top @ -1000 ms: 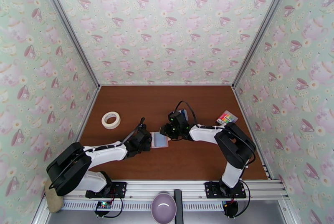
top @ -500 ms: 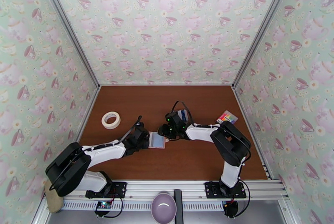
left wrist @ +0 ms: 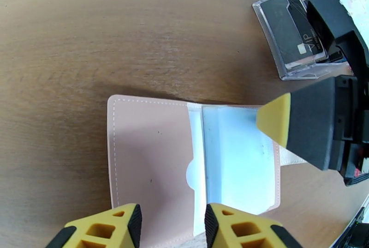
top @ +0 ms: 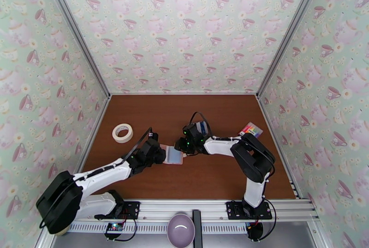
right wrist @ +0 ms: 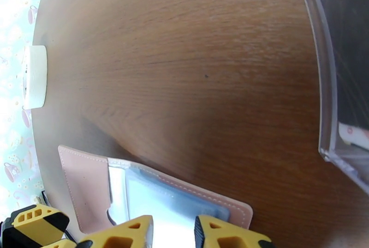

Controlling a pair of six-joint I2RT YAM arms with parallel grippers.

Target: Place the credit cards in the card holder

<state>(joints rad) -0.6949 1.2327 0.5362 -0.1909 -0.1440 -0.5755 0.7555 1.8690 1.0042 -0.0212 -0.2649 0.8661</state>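
- Left end effector (left wrist: 170, 226): fingers spread and pinching nothing. They sit over the near edge of the holder (left wrist: 147, 161), one tip on each side of its pink flap. I cannot tell whether they touch it.
- Right end effector (right wrist: 173, 232): fingers a little apart, low over the holder's opposite side. No card shows between them. In the left wrist view one yellow tip rests on or just above a corner of the pale blue lining; which of the two is unclear.
- Holder: lies open and flat on the bench (top: 207, 179), between the two end effectors. Its pink flap is folded out toward the left arm, and the pale blue pocket faces up toward the right arm. The pocket looks empty, with no card edge sticking out of it.
- Cards (left wrist: 297, 36): stand upright in a clear stand (left wrist: 295, 72) just beyond the holder on the right arm's side, apart from it. A black card faces outward; the others behind it are hard to make out.
- Farther out: a roll of tape (top: 122, 133) lies well to the holder's left. A rainbow-striped block (top: 250, 130) lies well to its right. Neither is touched.
- Progress, as a judgement: the holder appears opened and steadied, which is the preparation. No card seems to have gone in. Lifting each card from the stand and sliding it into the pocket is all left to do.
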